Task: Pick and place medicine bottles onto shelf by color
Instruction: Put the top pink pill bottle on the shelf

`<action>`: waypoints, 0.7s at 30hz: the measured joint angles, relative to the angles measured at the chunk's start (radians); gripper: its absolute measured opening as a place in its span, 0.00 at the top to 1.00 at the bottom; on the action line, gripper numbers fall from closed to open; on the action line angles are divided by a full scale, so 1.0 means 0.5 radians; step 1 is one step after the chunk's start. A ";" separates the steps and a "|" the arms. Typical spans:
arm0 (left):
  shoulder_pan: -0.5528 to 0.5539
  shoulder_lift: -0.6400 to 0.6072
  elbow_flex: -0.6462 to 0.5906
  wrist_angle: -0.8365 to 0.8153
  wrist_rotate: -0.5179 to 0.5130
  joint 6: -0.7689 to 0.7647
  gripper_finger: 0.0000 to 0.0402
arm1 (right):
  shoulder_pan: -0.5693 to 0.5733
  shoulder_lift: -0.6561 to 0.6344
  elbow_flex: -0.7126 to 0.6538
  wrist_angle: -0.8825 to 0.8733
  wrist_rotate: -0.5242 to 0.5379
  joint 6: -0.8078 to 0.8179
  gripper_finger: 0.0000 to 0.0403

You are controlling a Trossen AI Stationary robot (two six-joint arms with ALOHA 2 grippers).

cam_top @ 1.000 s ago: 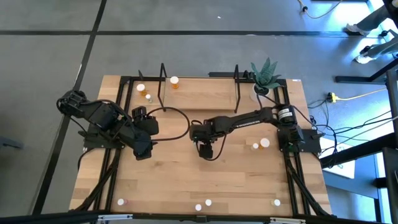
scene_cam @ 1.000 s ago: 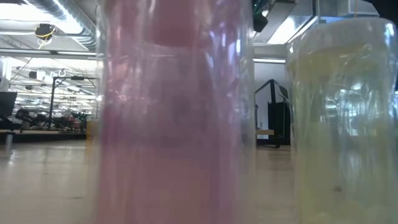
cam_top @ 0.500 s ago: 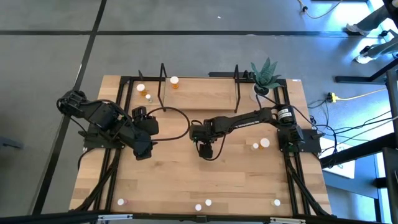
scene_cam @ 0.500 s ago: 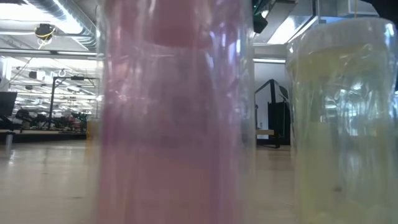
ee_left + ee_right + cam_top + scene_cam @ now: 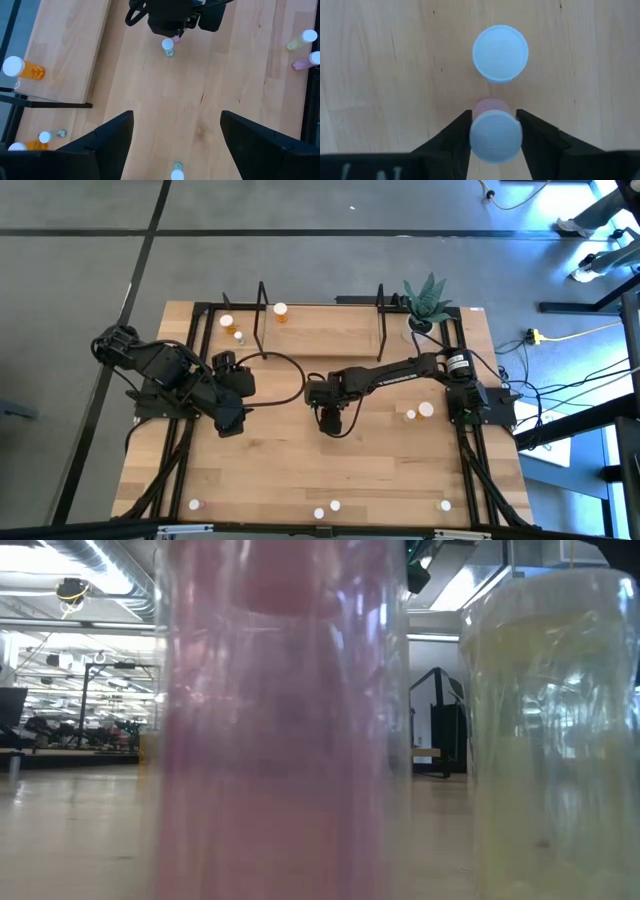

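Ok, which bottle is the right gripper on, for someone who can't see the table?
Start at the shelf along the table's far edge and come forward to mid-table, where the right gripper points down. The pink bottle sits between its fingers. A second capped bottle stands free just beyond it, outside the fingers.

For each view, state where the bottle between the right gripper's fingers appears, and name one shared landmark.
High view: hidden under the right gripper, mid-table.
Low view: cannot tell.
Left wrist view: pink bottle peeking below that gripper.
Right wrist view: white cap between the fingers.
Shared landmark: the neighbouring capped bottle.
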 joint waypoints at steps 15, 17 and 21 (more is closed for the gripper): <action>0.000 0.000 0.000 0.000 0.000 0.002 0.28 | 0.001 -0.004 0.366 -0.359 -0.110 -0.040 0.69; 0.000 0.000 0.000 0.000 0.000 0.002 0.28 | 0.000 -0.004 0.455 -0.407 -0.110 -0.053 0.69; -0.001 0.000 0.000 0.000 0.000 0.002 0.28 | -0.021 -0.004 0.671 -0.536 -0.111 -0.059 0.69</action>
